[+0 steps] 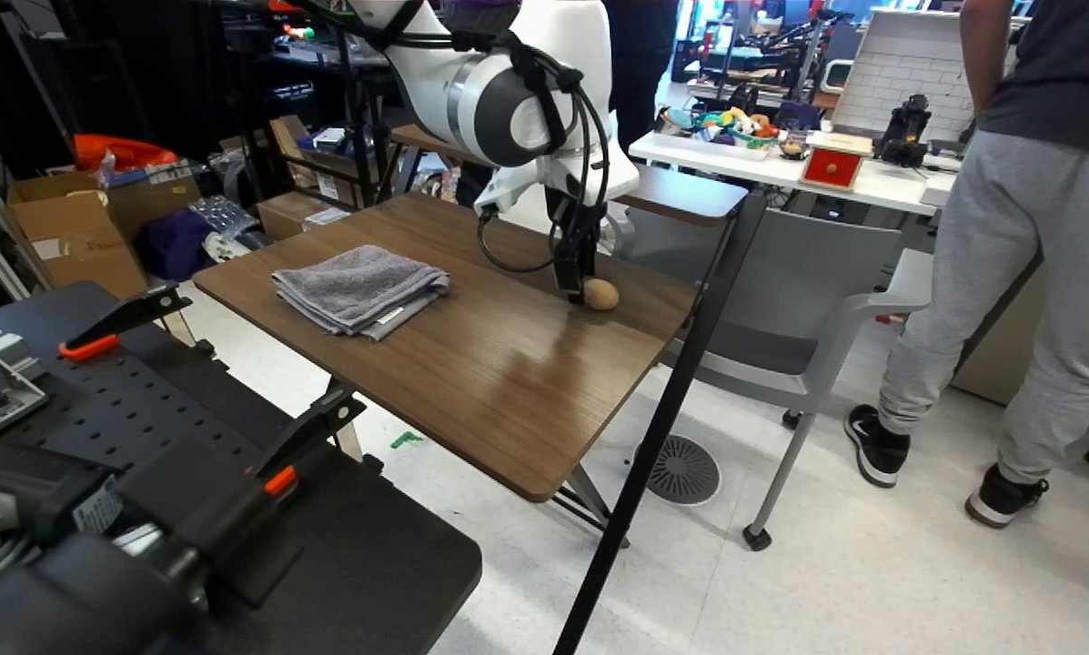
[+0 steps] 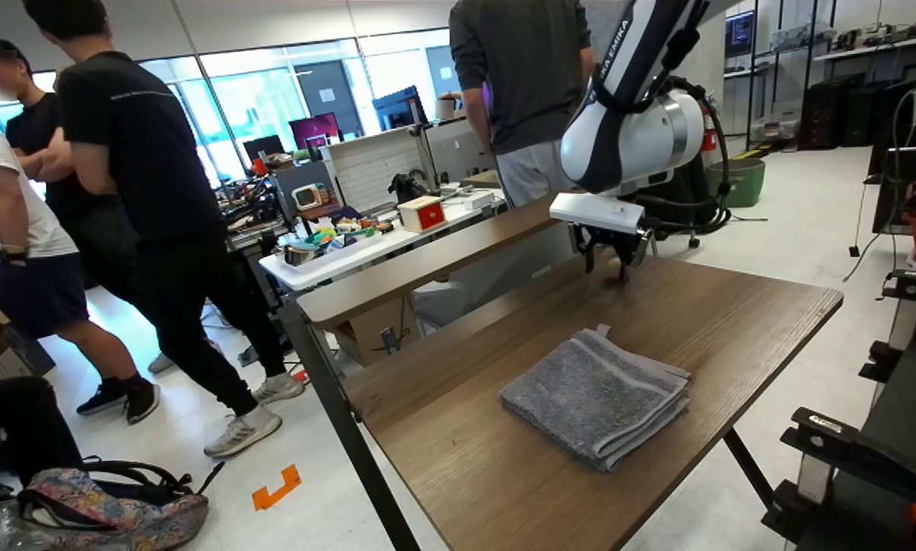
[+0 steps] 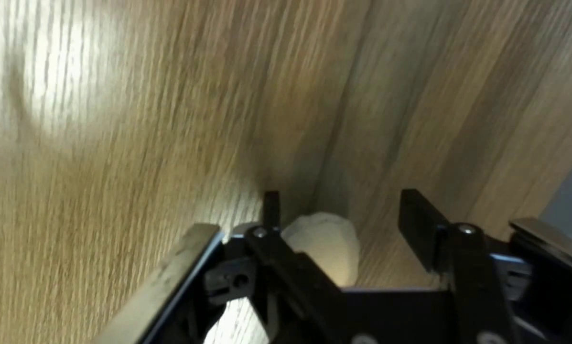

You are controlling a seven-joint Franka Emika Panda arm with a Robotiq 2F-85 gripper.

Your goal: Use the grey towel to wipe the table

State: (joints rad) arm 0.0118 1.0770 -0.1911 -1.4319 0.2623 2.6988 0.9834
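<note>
The grey towel lies flat and folded on the brown table, in both exterior views (image 1: 362,284) (image 2: 599,394). It is out of the wrist view. The table shows in both exterior views (image 1: 508,391) (image 2: 458,451) and fills most of the wrist view (image 3: 171,119). My gripper is low over the table, well apart from the towel, in both exterior views (image 1: 575,293) (image 2: 606,271). In the wrist view my gripper (image 3: 340,203) is open. A small round tan object sits between its fingers, nearer the left one, with a gap to the right finger.
The tan object (image 1: 600,294) rests on the table beside my fingertips; it also shows in the wrist view (image 3: 326,243). A raised wooden plank (image 2: 442,256) runs along one table side. A grey chair (image 1: 781,291) and a standing person (image 1: 1035,227) are nearby.
</note>
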